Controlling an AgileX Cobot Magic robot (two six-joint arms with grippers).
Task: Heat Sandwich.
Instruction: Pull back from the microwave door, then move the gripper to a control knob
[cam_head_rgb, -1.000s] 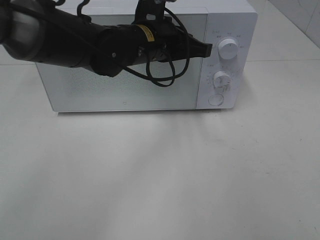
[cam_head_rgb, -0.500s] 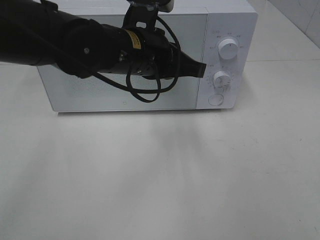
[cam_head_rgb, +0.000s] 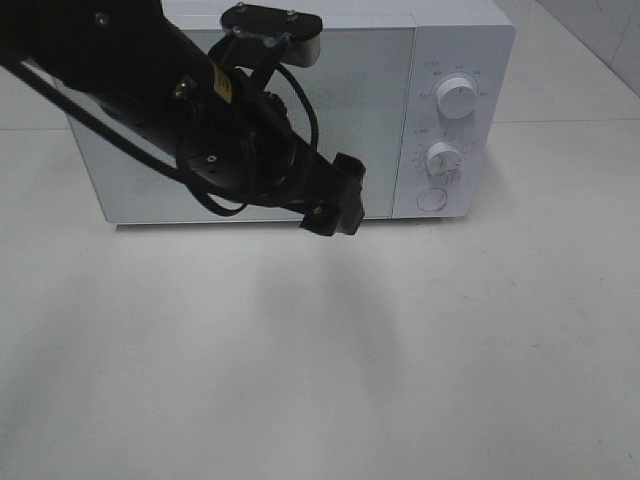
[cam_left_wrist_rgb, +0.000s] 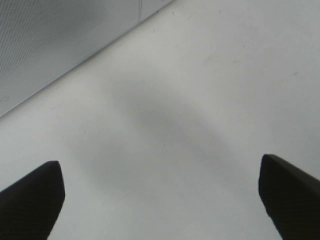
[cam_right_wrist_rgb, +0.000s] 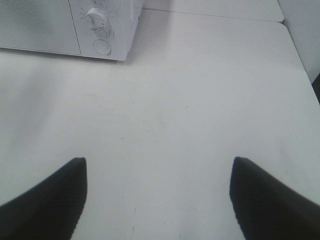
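White microwave door closed, interior hidden, left arm blocking front. Left jaws and right jaws wide apart, empty.

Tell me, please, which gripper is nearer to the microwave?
Left. The left gripper hangs just in front of the microwave, by the door's lower edge. The right gripper is farther off over the table, out from the microwave's knob end.

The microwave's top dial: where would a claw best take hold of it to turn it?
Probably the top dial by its round rim, coming straight from the front: it sticks out of the upright control panel, leaving opposite edges free to pinch.
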